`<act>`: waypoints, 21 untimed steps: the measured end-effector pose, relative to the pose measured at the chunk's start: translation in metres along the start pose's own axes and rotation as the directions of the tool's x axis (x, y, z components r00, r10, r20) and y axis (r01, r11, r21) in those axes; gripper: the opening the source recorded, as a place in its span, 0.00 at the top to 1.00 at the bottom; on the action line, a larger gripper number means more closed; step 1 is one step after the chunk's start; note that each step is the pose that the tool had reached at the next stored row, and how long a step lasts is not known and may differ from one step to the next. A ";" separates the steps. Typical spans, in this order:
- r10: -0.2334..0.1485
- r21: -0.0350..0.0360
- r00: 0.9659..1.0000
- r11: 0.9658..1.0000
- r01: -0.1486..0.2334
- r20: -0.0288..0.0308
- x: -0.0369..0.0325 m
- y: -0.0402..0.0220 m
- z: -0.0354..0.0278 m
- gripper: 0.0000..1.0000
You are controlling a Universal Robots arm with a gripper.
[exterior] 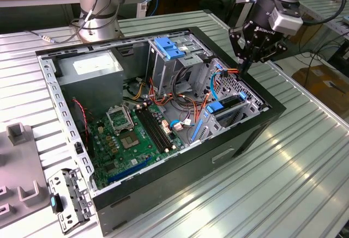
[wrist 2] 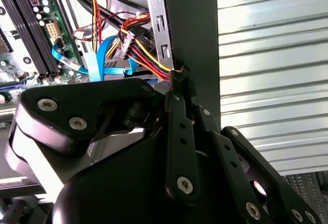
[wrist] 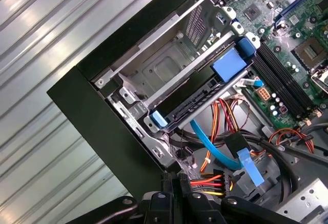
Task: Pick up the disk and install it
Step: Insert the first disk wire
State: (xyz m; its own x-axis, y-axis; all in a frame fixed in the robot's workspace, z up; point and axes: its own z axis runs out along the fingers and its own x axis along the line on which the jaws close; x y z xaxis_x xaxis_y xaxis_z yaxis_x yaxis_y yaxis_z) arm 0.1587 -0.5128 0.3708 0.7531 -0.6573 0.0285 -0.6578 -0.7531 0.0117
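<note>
gripper (exterior: 244, 63): fingers closed on some orange/red cable leads; tip points down at the case's far corner, right at the cable bundle.
disk (wrist: 205, 93): seated edge-on in the drive cage, blue carrier rails showing at both ends, blue tab on top; sits just below and inboard of the fingertips, not touching them.
drive cage (exterior: 240, 107): metal frame against the black case wall, open top; the slot next to the disk looks vacant in the first wrist view.
cables (wrist 2: 138, 49): red/yellow/orange power leads plus a flat blue data cable, bunched directly under the fingertips; tight here.
case wall (wrist 2: 192, 39): black edge right beside the fingers on the outboard side, little margin.
motherboard (exterior: 133, 134): well inboard of the gripper, open space above it.
table (exterior: 305, 156): ribbed metal, free room outboard of the case.
second cage (exterior: 169, 58): upright with blue latch, away from the gripper toward the arm base.
</note>
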 end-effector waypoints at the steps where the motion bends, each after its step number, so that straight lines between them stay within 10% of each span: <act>1: 0.005 0.000 1.000 1.000 -0.005 0.000 -0.0008 0.0006 0.0000 0.84; 21: 0.031 -0.001 1.000 1.000 -0.031 0.000 -0.0222 0.0194 -0.0004 0.84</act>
State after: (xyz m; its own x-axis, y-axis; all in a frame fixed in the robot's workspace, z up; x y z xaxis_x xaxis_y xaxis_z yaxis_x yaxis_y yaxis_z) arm 0.1292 -0.5128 0.3708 0.7324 -0.6803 0.0284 -0.6808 -0.7324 0.0117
